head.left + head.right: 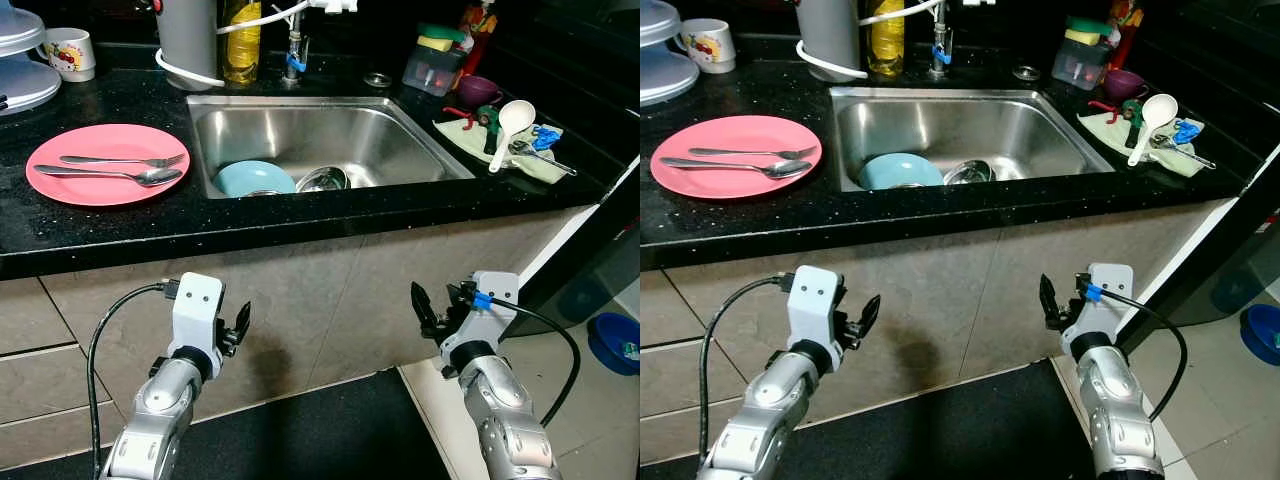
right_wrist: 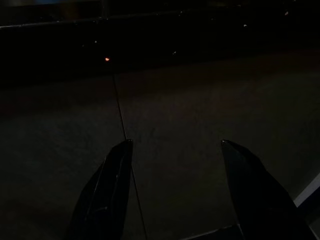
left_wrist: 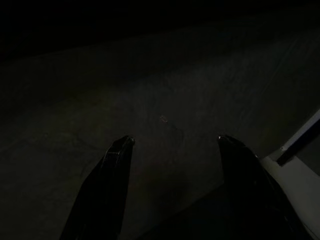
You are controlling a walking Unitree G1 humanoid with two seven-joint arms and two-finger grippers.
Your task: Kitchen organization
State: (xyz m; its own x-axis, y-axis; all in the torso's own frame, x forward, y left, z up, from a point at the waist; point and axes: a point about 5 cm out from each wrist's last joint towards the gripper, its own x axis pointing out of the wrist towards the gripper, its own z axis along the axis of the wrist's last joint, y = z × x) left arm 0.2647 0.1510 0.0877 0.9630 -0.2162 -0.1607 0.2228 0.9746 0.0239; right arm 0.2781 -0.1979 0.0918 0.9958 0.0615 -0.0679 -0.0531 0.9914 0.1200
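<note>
A black speckled table [image 1: 120, 225] carries a stainless steel sink [image 1: 425, 150] set into its top. Left of the sink lies a round pink plate [image 1: 100, 190] with a fork [image 1: 122, 160] and a spoon [image 1: 110, 175] resting side by side across it. Inside the sink, at the front, a light blue bowl [image 1: 253, 178] sits just beside a small steel bowl [image 1: 322, 180]. Right of the sink a pale green cloth [image 1: 462, 138] holds a white ladle [image 1: 510, 128] and some smaller utensils. At the far left stands a white mug [image 1: 72, 52] with a red picture on it.

Both arms are held low in front of the tiled cabinet face, below the table edge. The left gripper [image 1: 238, 328] has its fingers apart, holding nothing. The right gripper [image 1: 428, 308] is likewise spread and empty — both wrist views are very dark.
</note>
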